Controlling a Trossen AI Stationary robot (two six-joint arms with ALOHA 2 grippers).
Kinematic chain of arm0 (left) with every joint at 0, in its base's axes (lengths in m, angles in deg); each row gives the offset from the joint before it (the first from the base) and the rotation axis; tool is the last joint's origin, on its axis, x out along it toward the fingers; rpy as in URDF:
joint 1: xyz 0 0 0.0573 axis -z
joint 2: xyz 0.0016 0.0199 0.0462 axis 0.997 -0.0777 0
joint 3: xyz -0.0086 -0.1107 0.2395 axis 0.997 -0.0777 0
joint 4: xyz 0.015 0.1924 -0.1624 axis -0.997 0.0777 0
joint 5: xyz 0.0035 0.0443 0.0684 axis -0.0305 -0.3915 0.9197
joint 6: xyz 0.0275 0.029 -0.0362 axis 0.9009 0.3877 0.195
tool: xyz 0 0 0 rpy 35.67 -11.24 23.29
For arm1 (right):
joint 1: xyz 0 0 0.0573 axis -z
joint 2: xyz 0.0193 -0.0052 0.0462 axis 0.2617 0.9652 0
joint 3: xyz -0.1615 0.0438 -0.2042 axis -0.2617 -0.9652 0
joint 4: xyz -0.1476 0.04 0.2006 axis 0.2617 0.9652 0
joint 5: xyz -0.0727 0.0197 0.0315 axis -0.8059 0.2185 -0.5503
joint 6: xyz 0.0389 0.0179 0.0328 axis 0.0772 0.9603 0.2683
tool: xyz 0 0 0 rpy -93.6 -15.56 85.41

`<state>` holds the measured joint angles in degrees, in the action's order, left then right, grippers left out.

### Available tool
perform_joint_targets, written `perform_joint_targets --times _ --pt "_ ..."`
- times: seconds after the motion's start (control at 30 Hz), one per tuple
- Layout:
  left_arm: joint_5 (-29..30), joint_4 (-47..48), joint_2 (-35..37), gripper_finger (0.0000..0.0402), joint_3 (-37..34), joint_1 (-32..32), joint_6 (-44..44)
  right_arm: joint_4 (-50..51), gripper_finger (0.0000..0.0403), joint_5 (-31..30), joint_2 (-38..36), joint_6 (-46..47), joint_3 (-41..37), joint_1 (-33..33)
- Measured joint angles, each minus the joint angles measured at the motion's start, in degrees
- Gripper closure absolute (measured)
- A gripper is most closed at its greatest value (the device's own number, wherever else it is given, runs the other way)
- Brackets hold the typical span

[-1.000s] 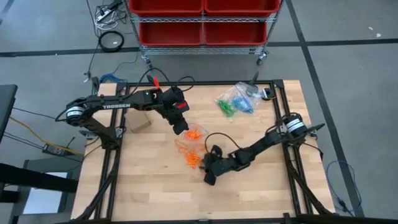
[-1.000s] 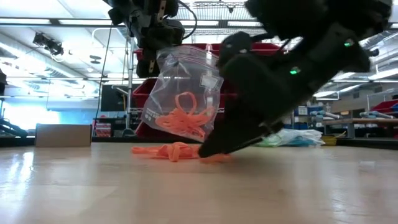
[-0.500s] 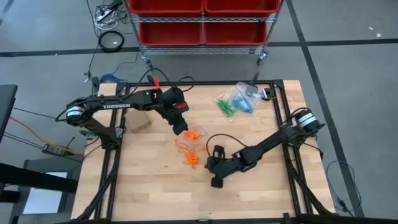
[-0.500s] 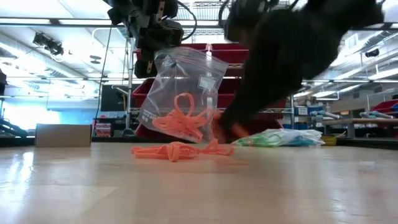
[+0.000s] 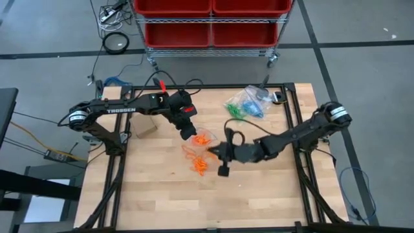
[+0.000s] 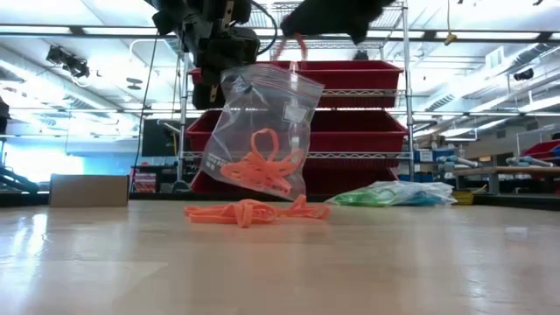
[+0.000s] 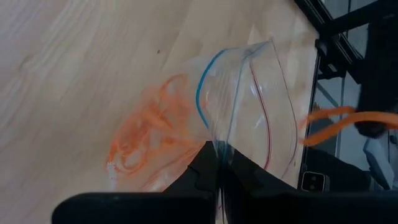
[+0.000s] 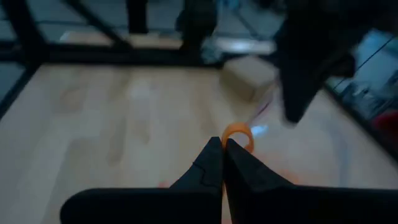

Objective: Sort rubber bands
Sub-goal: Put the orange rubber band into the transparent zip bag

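A clear zip bag [image 6: 258, 131] with orange rubber bands [image 6: 258, 168] inside hangs above the table from my shut left gripper [image 5: 189, 134]. More orange rubber bands [image 5: 197, 163] lie in a loose pile on the wood under and beside it. My right gripper [image 8: 222, 148] is shut on one orange band [image 8: 238, 134]. It is raised above the table right of the bag, and in the left wrist view this band [image 7: 336, 121] shows beside the bag's mouth [image 7: 249, 93]. My left gripper pinches the bag's top edge [image 7: 219, 148] between its two fingers, slanting down from the left. One layer or both, I cannot tell. The bag hangs below, clear of the table, tilted, its mouth turned up and right. My right gripper pinches a single orange band [image 8: 238, 134] at its fingertips, coming nearly level from the table's right side. A short loop stands out past the tips. The band is lifted clear of the pile.
Bags with green and blue bands [image 5: 246, 103] lie at the table's far right. A small cardboard box [image 5: 145, 129] sits near the left arm. A cart with red bins [image 5: 210, 19] stands beyond the far edge. Bare wood spans the near half.
My right gripper, open and low at the orange pile a second ago, has shut on a band. It then rose well above the table, rolled, and swung toward the far edge, level with the bag. The bag, the pile and my left gripper have stayed put.
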<state>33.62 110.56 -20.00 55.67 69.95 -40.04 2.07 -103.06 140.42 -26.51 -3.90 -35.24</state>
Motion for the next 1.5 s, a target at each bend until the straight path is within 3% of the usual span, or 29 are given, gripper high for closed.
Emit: perform_joint_targets --times 0.3,0.9,1.0,1.27,1.5 --pt "0.02 0.07 0.00 0.0385 0.00 0.00 -0.07 -5.03 0.0403 5.54 0.17 -6.58 0.00 8.13" --pt "0.02 -0.89 0.00 0.0385 0.00 0.02 -0.28 1.57 0.0401 9.42 1.39 -6.47 1.62 9.11" --pt "0.01 -0.85 0.02 0.0385 0.00 0.01 -0.49 1.93 0.0382 7.53 2.04 -6.47 1.62 8.19" --pt "-0.05 -0.69 0.02 0.0385 0.00 0.00 -1.09 5.92 0.0284 -3.85 0.30 -5.79 1.62 4.79" --pt "-0.26 -1.07 0.02 0.0385 0.00 0.00 -1.07 12.57 0.0281 -2.34 -0.62 0.92 1.66 1.70"
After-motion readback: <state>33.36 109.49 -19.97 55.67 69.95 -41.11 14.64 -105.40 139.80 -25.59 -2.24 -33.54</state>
